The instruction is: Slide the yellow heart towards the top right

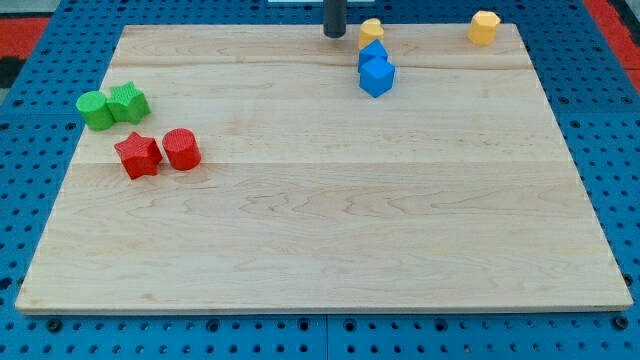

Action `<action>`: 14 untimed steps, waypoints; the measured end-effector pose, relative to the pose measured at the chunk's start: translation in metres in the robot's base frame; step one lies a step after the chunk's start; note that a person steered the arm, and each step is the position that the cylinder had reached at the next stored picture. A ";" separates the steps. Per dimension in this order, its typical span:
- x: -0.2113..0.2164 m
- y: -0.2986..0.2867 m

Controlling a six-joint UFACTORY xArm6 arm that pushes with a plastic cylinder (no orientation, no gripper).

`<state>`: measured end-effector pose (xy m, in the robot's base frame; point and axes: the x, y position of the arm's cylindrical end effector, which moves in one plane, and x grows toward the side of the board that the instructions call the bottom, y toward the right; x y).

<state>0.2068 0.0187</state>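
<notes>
The yellow heart [371, 31] lies at the board's top edge, a little right of the middle. My tip [334, 34] stands just to its left, a small gap apart. Two blue blocks sit directly below the heart: a small one [373, 51] touching it and a blue cube [377, 76] beneath that. A yellow hexagon block [484, 27] rests near the top right corner of the wooden board [330, 230].
At the view's left, a green cylinder [95, 110] and a green star [128, 101] touch each other. Below them lie a red star [138, 155] and a red cylinder [182, 149]. A blue pegboard surrounds the board.
</notes>
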 end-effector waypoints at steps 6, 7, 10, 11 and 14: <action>0.017 0.035; 0.008 0.032; -0.014 0.041; -0.013 0.055; -0.010 0.090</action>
<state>0.1969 0.1087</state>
